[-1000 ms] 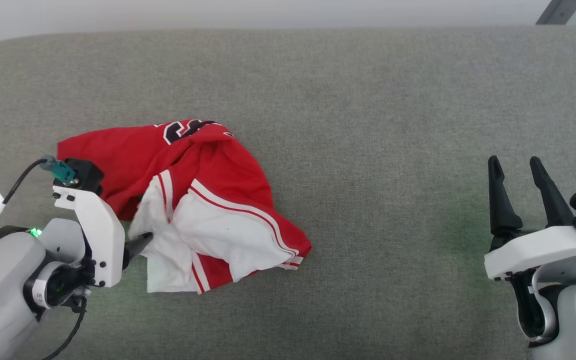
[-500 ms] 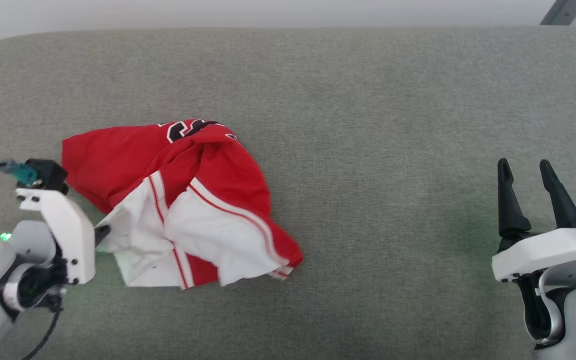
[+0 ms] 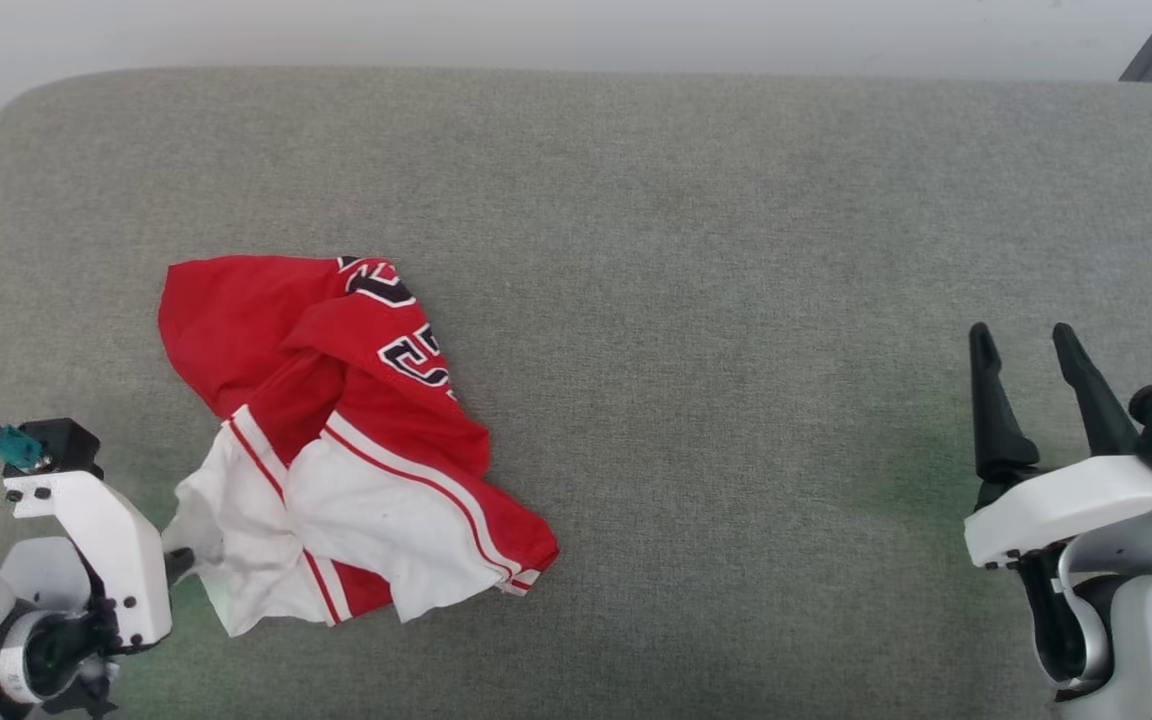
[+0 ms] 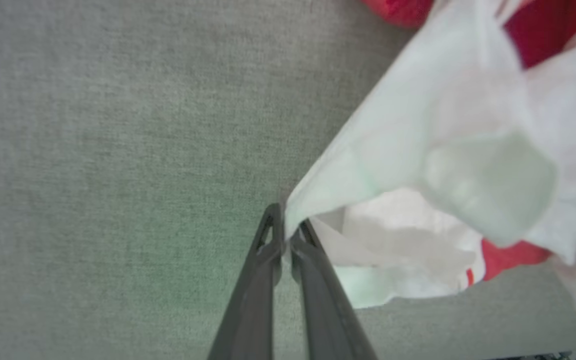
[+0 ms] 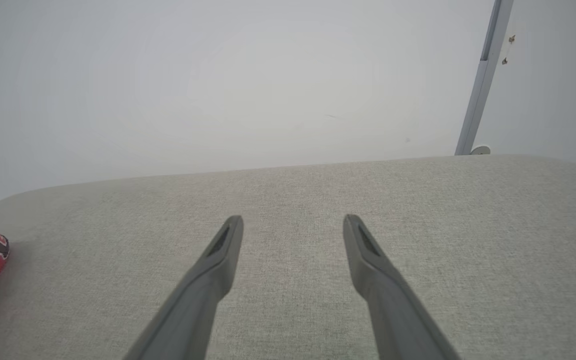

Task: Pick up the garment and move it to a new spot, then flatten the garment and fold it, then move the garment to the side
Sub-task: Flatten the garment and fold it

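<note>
The garment (image 3: 386, 430) is red with white sleeves, red-striped trim and black white-outlined lettering.

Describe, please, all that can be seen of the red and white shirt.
The garment is a red jersey shirt with white sleeves, red-and-white striped trim and black, white-outlined lettering. It looks like thin, soft cloth. It lies crumpled on the left part of the grey padded surface, with the red part farther from the robot and the white part nearer. The left gripper is shut on a white edge at its near left.
</note>
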Available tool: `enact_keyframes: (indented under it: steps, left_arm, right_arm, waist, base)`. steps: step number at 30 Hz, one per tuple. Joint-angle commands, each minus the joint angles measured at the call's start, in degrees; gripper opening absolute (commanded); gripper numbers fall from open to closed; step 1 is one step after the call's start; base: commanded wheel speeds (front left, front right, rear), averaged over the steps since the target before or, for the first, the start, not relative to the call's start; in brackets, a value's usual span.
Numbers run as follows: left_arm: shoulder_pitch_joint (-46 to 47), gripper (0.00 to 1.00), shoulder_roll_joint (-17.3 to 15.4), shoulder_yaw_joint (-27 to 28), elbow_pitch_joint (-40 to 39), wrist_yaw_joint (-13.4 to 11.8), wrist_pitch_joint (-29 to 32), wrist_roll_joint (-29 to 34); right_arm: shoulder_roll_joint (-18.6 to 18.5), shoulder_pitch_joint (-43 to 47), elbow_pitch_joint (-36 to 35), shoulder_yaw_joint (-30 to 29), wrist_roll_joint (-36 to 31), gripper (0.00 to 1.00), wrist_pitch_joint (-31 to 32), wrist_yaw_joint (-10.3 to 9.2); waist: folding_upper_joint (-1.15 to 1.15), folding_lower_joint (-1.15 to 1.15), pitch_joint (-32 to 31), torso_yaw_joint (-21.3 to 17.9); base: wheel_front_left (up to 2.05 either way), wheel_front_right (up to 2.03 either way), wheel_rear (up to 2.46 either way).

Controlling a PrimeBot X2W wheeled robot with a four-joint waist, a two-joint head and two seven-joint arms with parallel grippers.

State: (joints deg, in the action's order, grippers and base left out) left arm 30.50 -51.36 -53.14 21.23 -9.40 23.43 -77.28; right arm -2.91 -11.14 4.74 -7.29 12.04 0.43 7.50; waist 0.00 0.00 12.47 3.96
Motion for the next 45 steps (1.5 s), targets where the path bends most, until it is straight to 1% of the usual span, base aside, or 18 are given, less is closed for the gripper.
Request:
enact_keyframes:
  steps: [1,5,8,11,15,17,19,22,26,27,31,36,39,40,45]
  left_arm:
    - [-0.2,0.99,0.2,0.2,0.3,0.3,-0.6,0.4]
    - [0.6,1.00,1.5,0.6,1.8,1.9,-3.3,1.4]
    - [0.5,1.00,1.3,0.8,1.1,2.7,-5.9,2.4]
    - [-0.3,1.00,1.2,1.4,-0.9,3.5,-11.0,4.7]
    - [-2.3,1.00,1.6,2.5,-3.5,4.0,-21.1,8.3]
    - [-3.1,1.00,1.7,3.1,-4.3,3.0,-27.0,10.5]
    - [-4.5,1.00,2.2,3.2,-5.1,2.6,-32.1,12.9]
    - [-6.5,1.00,3.6,4.3,-5.8,1.3,-36.9,14.5]
    - [-9.2,1.00,6.0,7.3,-7.0,-0.3,-38.6,17.6]
    - [-9.7,1.00,7.0,9.2,-7.7,-0.7,-38.6,19.0]
    - [-14.4,1.00,11.4,17.2,-10.5,-0.7,-38.6,25.1]
    - [-19.9,1.00,17.4,25.0,-11.3,1.7,-38.7,31.8]
    - [-21.7,1.00,20.6,28.5,-11.3,3.9,-38.7,35.7]
    - [-21.7,1.00,20.6,28.5,-11.3,3.9,-38.7,35.7]
    - [-24.4,1.00,25.9,34.5,-11.2,7.5,-38.7,41.5]
  right_arm:
    - [0.0,0.2,0.0,0.3,-0.1,1.00,0.2,-0.02]
    - [0.0,0.5,0.0,2.3,-0.4,1.00,1.0,-0.02]
    - [0.0,1.1,0.1,4.5,-0.5,1.00,1.9,-0.02]
    - [0.0,1.5,0.1,6.6,-0.6,1.00,3.1,-0.02]
    - [0.0,2.3,0.3,10.0,-0.4,1.00,4.9,-0.02]
    - [-0.1,2.1,0.1,11.8,0.0,1.00,6.0,-0.02]
    - [-0.6,2.1,-0.1,13.9,0.6,1.00,7.3,-0.02]
    - [-1.8,1.9,-0.4,17.1,1.8,1.00,9.7,-0.02]
    - [-4.2,1.0,-1.1,22.1,4.5,1.00,13.6,-0.02]
    - [-4.9,0.8,-1.3,23.7,5.4,1.00,14.8,-0.02]
    - [-7.9,-1.1,-2.1,29.4,8.9,1.00,19.8,-0.02]
    - [-11.3,-4.3,-2.8,35.5,13.1,1.00,25.6,-0.02]
    - [-13.0,-6.2,-2.8,38.4,15.3,1.00,29.0,-0.02]
    - [-13.0,-6.2,-2.8,38.4,15.3,1.00,29.0,-0.02]
    - [-14.7,-9.6,-1.4,41.7,16.4,1.00,33.3,-0.02]
  waist:
    - [0.00,0.00,-0.2,0.1]
    - [0.00,0.00,-1.2,0.6]
    - [0.00,0.00,-2.3,1.4]
    - [0.00,0.00,-3.4,2.6]
    - [0.00,0.00,-4.8,4.5]
    - [0.00,0.00,-5.4,5.5]
    - [0.00,0.00,-5.9,6.6]
    - [0.00,0.00,-6.4,8.3]
    - [0.00,0.00,-6.8,10.7]
    - [0.00,0.00,-6.8,11.3]
    - [0.00,0.00,-7.0,13.7]
    - [0.00,0.00,-7.0,16.4]
    - [0.00,0.00,-6.9,17.9]
    - [0.00,0.00,-6.9,17.9]
    - [0.00,0.00,-6.7,20.1]
  base:
    - [0.00,0.00,0.00]
    - [0.00,0.00,0.00]
    - [0.00,0.00,0.00]
    - [0.00,0.00,0.00]
    - [0.00,0.00,0.00]
    - [0.00,0.00,0.00]
    - [0.00,0.00,0.00]
    - [0.00,0.00,0.00]
    - [0.00,0.00,0.00]
    - [0.00,0.00,0.00]
    - [0.00,0.00,0.00]
    - [0.00,0.00,0.00]
    - [0.00,0.00,0.00]
    - [0.00,0.00,0.00]
    - [0.00,0.00,0.00]
